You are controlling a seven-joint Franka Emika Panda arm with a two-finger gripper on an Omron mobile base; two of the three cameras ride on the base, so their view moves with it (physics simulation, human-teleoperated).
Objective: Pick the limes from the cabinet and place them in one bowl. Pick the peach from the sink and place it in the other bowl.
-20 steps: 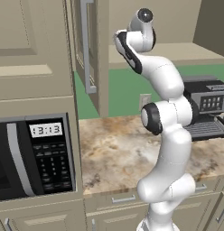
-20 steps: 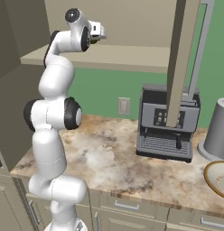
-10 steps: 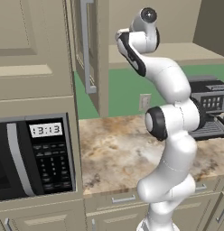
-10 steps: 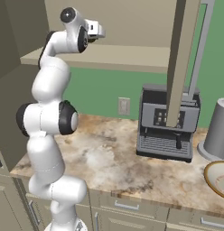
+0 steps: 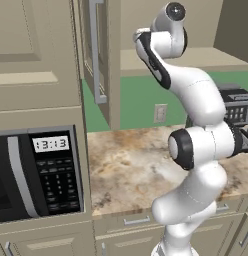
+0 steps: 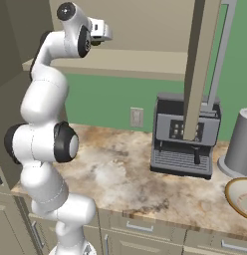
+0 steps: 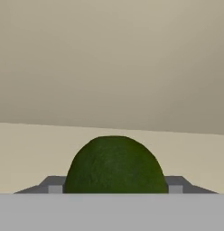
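The arm is raised high from its base and folded back at the elbow, so that the wrist is carried level with the shelf [image 6: 145,62] of the cabinet [image 5: 103,60]. In the right base view the hand [image 6: 106,34] is seen at the top of the arm, held roughly horizontal and pointed over the shelf's front edge. In the hand view a lime [image 7: 115,166] is seen just in front of the camera, set between the two dark fingertips [image 7: 53,184], one on each side of it. The fingers are drawn in close against the lime's flanks, so it appears to be gripped, though actual contact is hidden by the grey band. Behind the lime the beige shelf floor and back wall of the cabinet are shown. The cabinet door is swung open, its long grey bar handle [image 5: 96,50] facing the room. On the tabletop [image 6: 125,179] a coffee machine [image 6: 185,134] is placed, and the tan-rimmed shallow bowl [image 6: 240,196] is cut by the right edge. A microwave [image 5: 38,172] is built in at the left.
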